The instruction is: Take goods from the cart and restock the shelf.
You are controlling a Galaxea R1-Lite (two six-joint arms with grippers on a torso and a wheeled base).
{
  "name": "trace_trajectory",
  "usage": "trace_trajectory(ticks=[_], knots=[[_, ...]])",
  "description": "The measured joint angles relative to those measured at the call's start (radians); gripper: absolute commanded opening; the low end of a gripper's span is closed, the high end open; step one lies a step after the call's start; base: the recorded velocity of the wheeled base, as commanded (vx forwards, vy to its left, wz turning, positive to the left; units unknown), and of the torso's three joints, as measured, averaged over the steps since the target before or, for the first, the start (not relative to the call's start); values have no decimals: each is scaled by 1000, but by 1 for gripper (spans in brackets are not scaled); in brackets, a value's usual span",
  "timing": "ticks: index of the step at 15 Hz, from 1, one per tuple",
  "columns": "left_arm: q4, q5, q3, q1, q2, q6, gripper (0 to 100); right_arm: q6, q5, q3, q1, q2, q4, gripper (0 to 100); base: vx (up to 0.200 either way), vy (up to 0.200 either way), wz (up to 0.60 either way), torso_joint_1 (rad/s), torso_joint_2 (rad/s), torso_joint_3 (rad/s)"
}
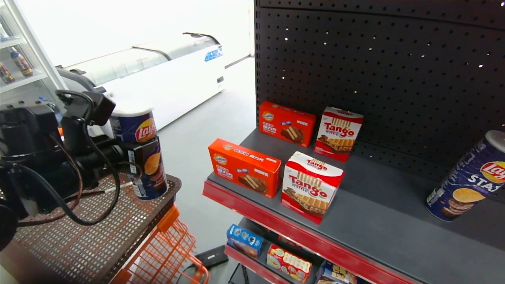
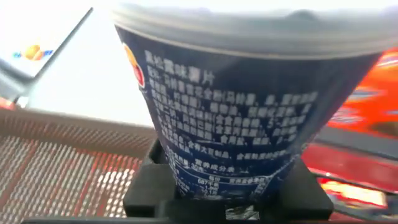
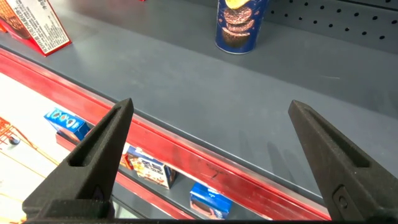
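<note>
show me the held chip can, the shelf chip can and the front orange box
held chip can (image 1: 145, 131), head view, logo
shelf chip can (image 1: 467, 183), head view, side
front orange box (image 1: 240, 173), head view, front face

White glare floods the room behind the freezer (image 1: 165, 79); the shelf (image 1: 375, 213) sits dimmer.

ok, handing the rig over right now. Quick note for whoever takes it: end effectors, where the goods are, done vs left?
Left end effector: shut on the held chips can, upright over the cart mesh top; can't tell if it is lifted clear.
Right end effector: open, empty, above the shelf front edge.
On shelf: shelved chips can at right, orange boxes and wafer boxes at left.
Done: can grasped.
Left: carry it over, set down on bare shelf, release.
</note>
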Motion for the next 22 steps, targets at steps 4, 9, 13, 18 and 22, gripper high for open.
trace_trajectory(ticks=[4, 9, 13, 18, 22], knots=[[165, 3, -57, -154, -114, 7, 0, 0, 0, 0, 1, 0, 0, 100, 0, 0, 0, 0, 0, 0], [162, -11, -30, -249, -147, 66, 0, 0, 0, 0, 0, 0, 0, 100, 0, 0, 0, 0, 0, 0], [131, -25, 15, -313, -185, 81, 0, -1, 1, -1, 0, 0, 0, 100, 0, 0, 0, 0, 0, 0], [137, -15, 2, -375, -205, 63, 0, -1, 2, 0, 0, 0, 0, 100, 0, 0, 0, 0, 0, 0], [168, 12, 26, -484, -274, 6, 0, 1, 1, -1, 1, 0, 0, 100, 0, 0, 0, 0, 0, 0]])
